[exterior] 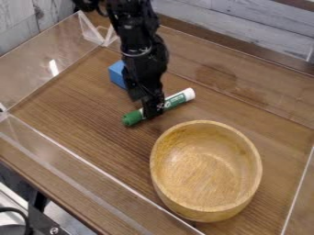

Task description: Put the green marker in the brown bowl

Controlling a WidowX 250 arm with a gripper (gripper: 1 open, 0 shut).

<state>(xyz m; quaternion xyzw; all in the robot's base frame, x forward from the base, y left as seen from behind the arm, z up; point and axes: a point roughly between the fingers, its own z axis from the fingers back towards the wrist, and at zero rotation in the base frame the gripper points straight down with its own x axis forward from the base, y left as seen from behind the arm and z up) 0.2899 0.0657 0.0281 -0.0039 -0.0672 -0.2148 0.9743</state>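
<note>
The green marker point(172, 99) lies flat on the wooden table, its green cap point(128, 117) pointing front left and its white barrel running back right. My gripper point(151, 107) reaches down over the marker's middle, open, with a dark finger on either side of the barrel and the marker resting on the table. The brown bowl point(207, 127) stands empty at the front right, its rim a short gap from the marker.
A blue block point(116, 73) sits just behind the gripper, partly hidden by the arm. Clear plastic walls point(50, 64) ring the table top. A light wall runs along the back.
</note>
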